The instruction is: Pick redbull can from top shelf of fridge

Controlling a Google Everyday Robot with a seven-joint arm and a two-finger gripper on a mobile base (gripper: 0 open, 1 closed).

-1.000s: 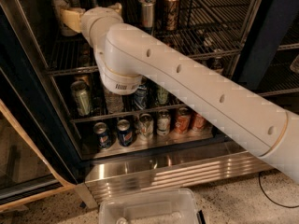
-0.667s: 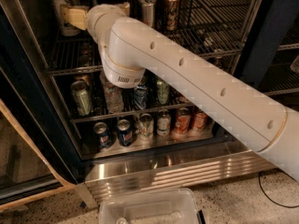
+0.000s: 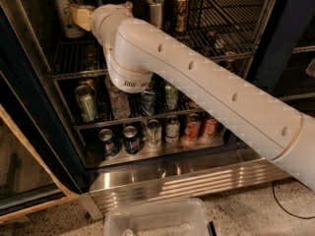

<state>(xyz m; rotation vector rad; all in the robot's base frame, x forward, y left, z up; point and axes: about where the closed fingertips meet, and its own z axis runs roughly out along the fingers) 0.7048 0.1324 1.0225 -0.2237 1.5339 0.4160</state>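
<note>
**Inspector:** State the surroundings.

**Technician:** A speckled floor (image 3: 246, 211) ran in front of the fridge (image 3: 162, 180), whose ribbed steel base faced the camera. A clear plastic bin (image 3: 157, 219) sat on the floor, below the base. Reference landmark for all positions: the gold-brown can (image 3: 180, 9).

**Inspector:** Location of the redbull can?

**Technician:** The redbull can (image 3: 156, 11) stood upright on the top shelf (image 3: 231, 28), just left of the gold-brown can. Nothing gripped it.

**Inspector:** Location and state of the hand?

**Technician:** The hand (image 3: 78, 14) was inside the fridge at top-shelf height, well to the left of the gold-brown can and beyond the redbull can. It sat close against a white can (image 3: 63, 18), which stood farthest left of the gold-brown can. The hand was open, and no grasp on any item could be confirmed. The white arm (image 3: 197, 77) ran from the hand down and to the right, crossing below the gold-brown can.

**Inspector:** Other contents?

**Technician:** Below the gold-brown can and to its left, a water bottle (image 3: 119, 102) and a green can (image 3: 86, 102) stood on the next rack down. A row of mixed cans (image 3: 157, 132) occupied the lowest rack.
</note>
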